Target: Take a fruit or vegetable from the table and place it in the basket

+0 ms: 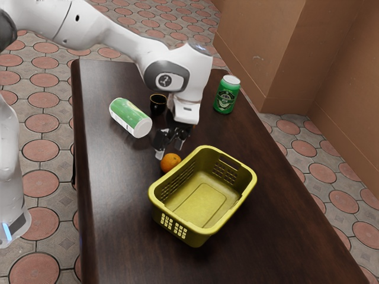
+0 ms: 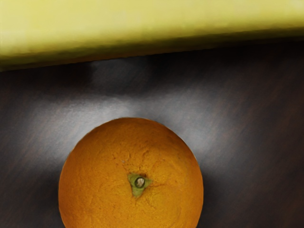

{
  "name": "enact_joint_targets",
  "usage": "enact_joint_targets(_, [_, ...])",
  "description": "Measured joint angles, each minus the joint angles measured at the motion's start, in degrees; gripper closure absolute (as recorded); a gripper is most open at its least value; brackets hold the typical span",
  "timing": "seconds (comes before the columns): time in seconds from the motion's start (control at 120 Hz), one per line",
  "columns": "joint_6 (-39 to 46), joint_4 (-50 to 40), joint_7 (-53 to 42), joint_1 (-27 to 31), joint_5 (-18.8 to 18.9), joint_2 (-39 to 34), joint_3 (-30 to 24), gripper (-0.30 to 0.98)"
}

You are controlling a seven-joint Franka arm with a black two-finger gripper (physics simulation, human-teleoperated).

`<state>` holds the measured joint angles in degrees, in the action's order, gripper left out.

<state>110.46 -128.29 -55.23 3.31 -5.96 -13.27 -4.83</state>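
Dark wooden tabletop (image 1: 112,207), orange (image 1: 170,164) at my gripper's six o'clock

Patterned paving (image 1: 41,183) surrounded the table on which I had my work. With a clock face laid over the exterior view, twelve at its upper edge, the orange sat at six o'clock from my gripper (image 1: 170,149), low and near its tips. My jaws stood wide apart, holding nothing. The orange rested on the wood just beside the basket (image 1: 204,201), whose middle lay between four and five o'clock from the fruit; the wrist view gave me a narrow strip of tabletop separating the two. To my mind the coming move hung on that six o'clock offset: I needed to centre over the fruit and sink, minding the basket's wall.
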Motion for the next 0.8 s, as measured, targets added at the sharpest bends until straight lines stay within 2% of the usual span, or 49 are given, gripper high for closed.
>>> enact_joint_targets(0.683, [5.44, -0.06, 4.95, -0.16, -0.19, 6.66, -0.09, 0.01])
enact_joint_targets(0.742, [5.74, -0.05, 5.17, -0.16, -0.19, 6.82, -0.09, 0.04])
enact_joint_targets(0.8, [5.93, -0.01, 5.37, -0.13, -0.14, 6.89, -0.21, 0.12])
